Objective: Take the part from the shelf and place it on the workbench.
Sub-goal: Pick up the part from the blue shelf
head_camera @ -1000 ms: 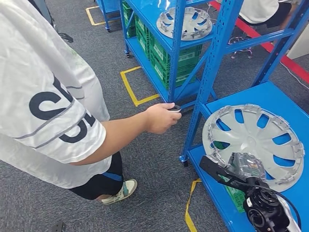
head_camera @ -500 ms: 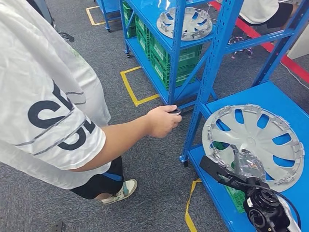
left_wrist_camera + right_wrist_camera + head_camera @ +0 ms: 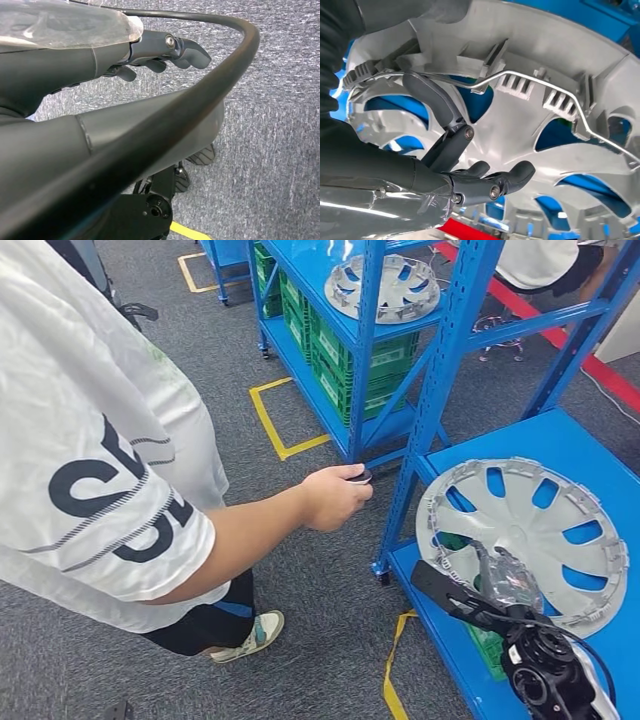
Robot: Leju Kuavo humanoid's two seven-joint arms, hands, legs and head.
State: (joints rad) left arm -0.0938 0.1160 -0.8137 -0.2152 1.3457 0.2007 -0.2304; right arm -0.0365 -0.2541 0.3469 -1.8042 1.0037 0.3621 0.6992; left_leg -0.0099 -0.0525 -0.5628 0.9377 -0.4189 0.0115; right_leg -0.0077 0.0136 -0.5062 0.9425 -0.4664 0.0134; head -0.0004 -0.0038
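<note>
My right hand (image 3: 504, 585) open at hubcap (image 3: 528, 530) rim | near shelf (image 3: 573, 445) front-left corner | silver, slotted spokes | left hand (image 3: 166, 50) curled, empty

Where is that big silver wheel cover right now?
In the head view, the wheel cover lies on the near blue shelf at the right, by the robot's right hand.
</note>
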